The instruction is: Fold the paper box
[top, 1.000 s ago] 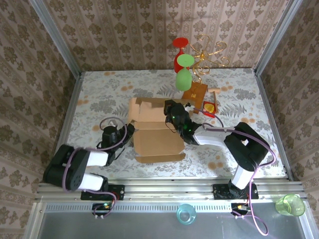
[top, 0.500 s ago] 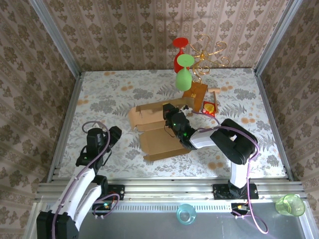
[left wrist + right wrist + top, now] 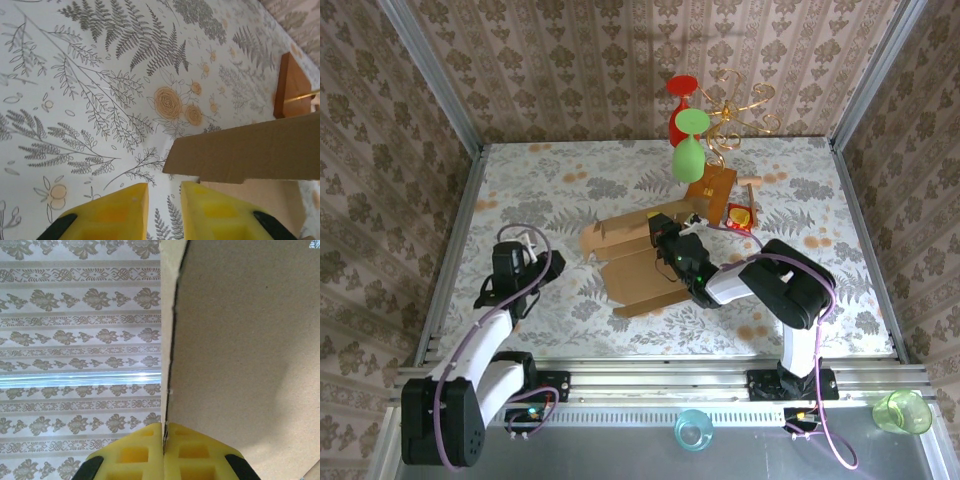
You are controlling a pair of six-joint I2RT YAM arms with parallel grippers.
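Nearest the bases, the left end effector (image 3: pixel 165 195) hangs over the table (image 3: pixel 570 322). Its yellow fingers (image 3: pixel 120 206) stand a narrow gap apart with nothing between them, facing a free flap. Beyond, mid-table, lies the paper box (image 3: pixel 638 285), partly folded with one panel raised. The right end effector (image 3: pixel 163 435) is clamped on that panel's edge. The cardboard looks light and stiff, likely bending only along creases, so flap edges seem the best hold.
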